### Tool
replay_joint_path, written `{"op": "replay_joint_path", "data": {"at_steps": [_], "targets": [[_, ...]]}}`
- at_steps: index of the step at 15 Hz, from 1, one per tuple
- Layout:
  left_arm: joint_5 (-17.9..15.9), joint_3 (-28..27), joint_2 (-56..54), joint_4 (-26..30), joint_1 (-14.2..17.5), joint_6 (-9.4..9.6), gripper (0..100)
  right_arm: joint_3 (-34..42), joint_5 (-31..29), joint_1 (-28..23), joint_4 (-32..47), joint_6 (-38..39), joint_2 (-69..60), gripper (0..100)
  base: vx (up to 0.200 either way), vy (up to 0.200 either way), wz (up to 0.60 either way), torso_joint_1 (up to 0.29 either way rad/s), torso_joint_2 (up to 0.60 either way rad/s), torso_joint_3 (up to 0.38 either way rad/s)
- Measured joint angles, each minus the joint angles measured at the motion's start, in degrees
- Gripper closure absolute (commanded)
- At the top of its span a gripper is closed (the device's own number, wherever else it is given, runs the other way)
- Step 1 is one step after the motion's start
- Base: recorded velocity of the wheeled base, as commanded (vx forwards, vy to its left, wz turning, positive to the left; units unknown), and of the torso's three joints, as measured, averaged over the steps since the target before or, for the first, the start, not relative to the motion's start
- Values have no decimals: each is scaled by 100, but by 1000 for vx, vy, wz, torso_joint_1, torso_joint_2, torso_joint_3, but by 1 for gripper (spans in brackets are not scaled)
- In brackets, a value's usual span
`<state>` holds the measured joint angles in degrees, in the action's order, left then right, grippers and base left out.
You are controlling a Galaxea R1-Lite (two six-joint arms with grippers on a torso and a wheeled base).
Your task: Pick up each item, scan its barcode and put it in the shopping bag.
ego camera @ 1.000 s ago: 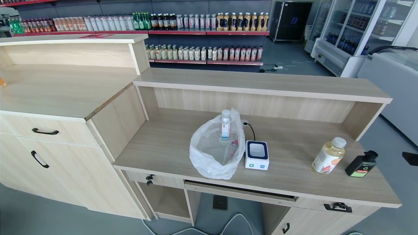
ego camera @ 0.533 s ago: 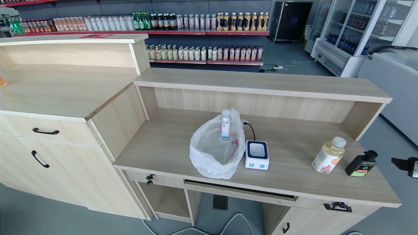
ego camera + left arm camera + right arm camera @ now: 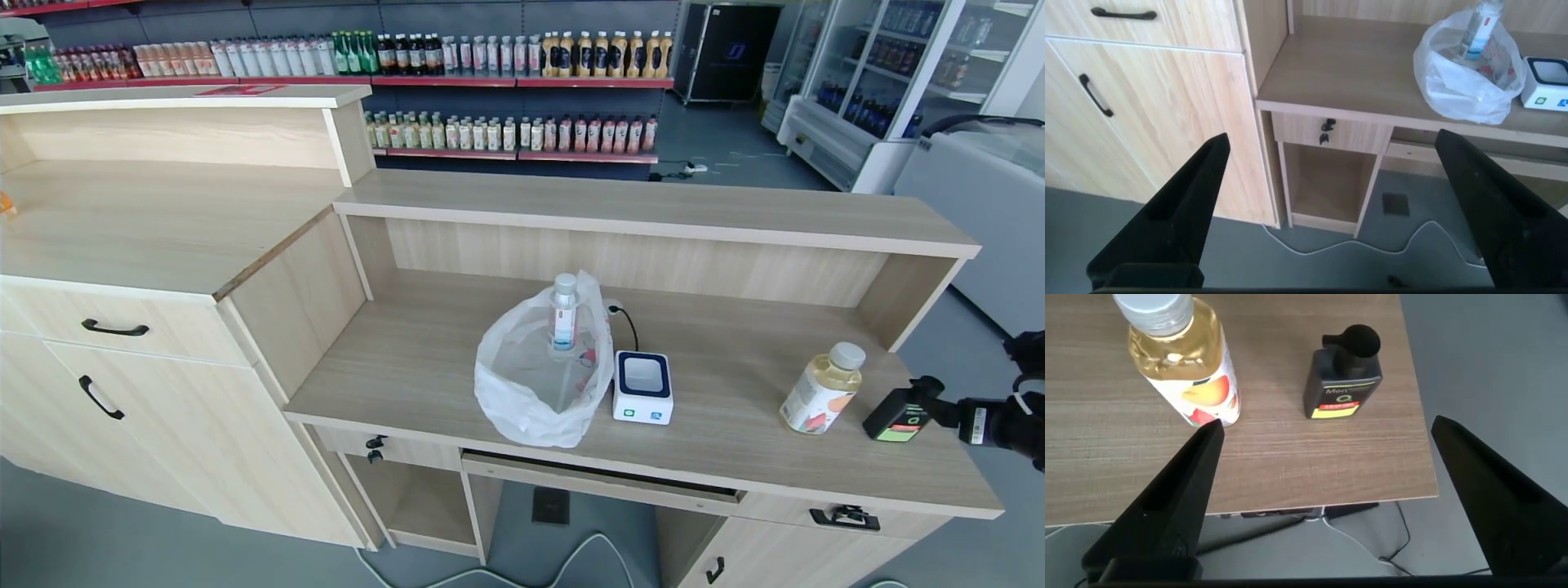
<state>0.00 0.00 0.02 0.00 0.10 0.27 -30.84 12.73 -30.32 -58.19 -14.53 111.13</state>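
Observation:
A white plastic shopping bag (image 3: 522, 400) stands open on the wooden counter (image 3: 424, 359) with a clear bottle (image 3: 563, 314) upright inside it. Just right of the bag sits the white barcode scanner (image 3: 642, 388). Farther right stand a yellow juice bottle (image 3: 822, 390) (image 3: 1180, 359) and a small black bottle (image 3: 898, 416) (image 3: 1343, 376). My right gripper (image 3: 976, 388) (image 3: 1327, 433) is open, hovering at the counter's right end right beside the black bottle, holding nothing. My left gripper (image 3: 1333, 137) is open and is held high above the counter's height, left of the counter's front.
A raised back ledge (image 3: 653, 208) runs behind the counter, with a taller cabinet (image 3: 163, 229) to the left. The counter's right edge (image 3: 1417, 416) lies close to the black bottle. Store shelves and fridges stand far behind.
My right gripper has come in from the right edge of the head view toward the black bottle. The bag, scanner and bottles have not moved.

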Motion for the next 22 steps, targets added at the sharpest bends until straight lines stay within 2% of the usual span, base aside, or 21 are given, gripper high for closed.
{"op": "replay_joint_path", "data": {"at_steps": [6,13,17,22], "targets": [[0,0,0,0,-5,0,0,-18,0,463,-1198,-5,941,0,0,0,0,0,0,0],[0,0,0,0,-5,0,0,-20,-15,731,-2280,-7,1682,0,0,0,0,0,0,0],[0,0,0,0,-5,0,0,-118,-200,918,-2694,-9,2038,0,0,0,0,0,0,0],[0,0,0,0,0,-2,0,-304,-413,1150,-2669,246,2330,0,0,0,0,0,0,0]]}}
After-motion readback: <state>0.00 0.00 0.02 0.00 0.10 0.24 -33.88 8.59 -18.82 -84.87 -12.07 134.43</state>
